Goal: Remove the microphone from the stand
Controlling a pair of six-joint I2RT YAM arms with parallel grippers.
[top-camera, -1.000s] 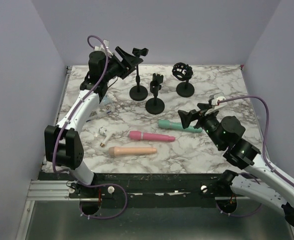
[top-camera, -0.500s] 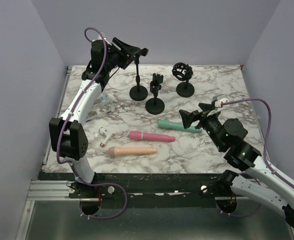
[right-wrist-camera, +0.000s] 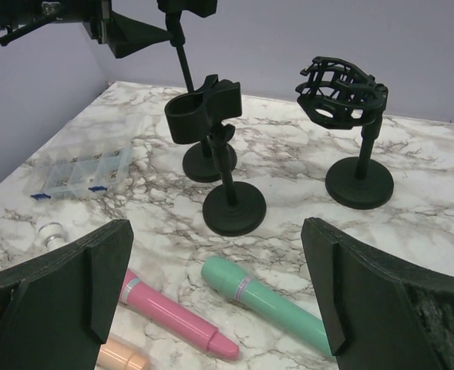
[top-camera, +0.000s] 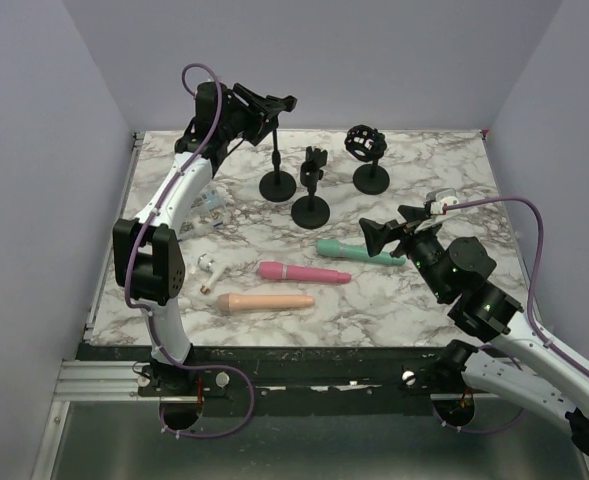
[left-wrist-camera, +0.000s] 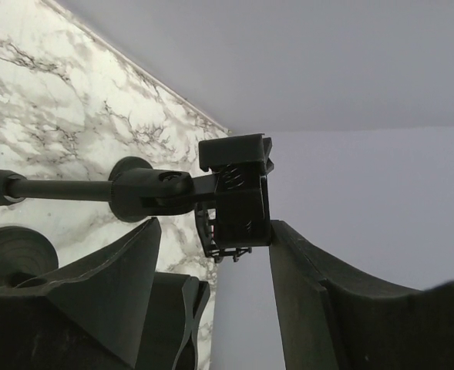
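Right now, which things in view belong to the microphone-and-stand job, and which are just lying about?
Job in hand:
tall clip stand; left end effector, at that stand's clip; short clip stand; shock-mount stand; teal microphone, pink microphone and peach microphone, all lying flat, none in a stand.

Lying about:
clear compartment box; small white object.

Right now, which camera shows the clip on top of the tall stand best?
Left wrist. The clip fills mid-frame, spring visible, between the left pincer's fingers. Top external shows it small and dark, beside that pincer. Right wrist shows only its underside, cut off at the top edge.
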